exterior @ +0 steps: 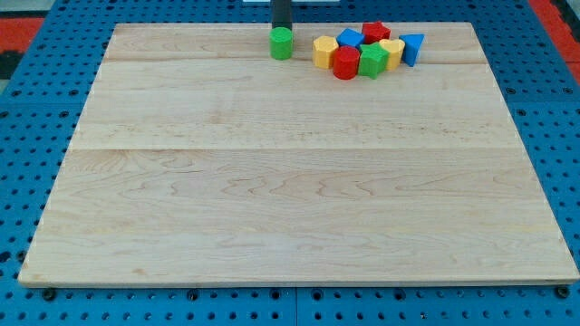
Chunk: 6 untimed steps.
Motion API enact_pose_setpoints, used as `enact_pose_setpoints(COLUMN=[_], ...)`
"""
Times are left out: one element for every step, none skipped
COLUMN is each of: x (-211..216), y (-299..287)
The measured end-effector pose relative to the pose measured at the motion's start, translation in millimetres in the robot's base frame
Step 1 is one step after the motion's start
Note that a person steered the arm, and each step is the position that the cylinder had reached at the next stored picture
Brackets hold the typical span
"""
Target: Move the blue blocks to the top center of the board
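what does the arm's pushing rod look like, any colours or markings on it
Only a short stretch of my tip shows: a straight, dark grey to black rod entering from the view's top edge. It looks plain and smooth, with no visible markings or cables. The arm itself is out of frame.

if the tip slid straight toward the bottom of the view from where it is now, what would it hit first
Most likely the green cylinder: my tip sits right at its far side, at the view's top. Beyond that block the board looks free down to its bottom edge. Whether tip and cylinder already touch is unclear.

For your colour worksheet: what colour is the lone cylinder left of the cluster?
Green cylinder, clearest in the camera view.
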<state>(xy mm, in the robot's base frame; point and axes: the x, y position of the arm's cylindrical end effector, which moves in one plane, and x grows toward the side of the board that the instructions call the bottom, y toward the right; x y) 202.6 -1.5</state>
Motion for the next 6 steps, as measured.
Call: enact_pose_setpoints(x=[5.9, 7.3, 7.2, 33.3, 58.2, 51.4], y=[27.4, 66.7, 125.0, 149.0, 121.0, 80.9])
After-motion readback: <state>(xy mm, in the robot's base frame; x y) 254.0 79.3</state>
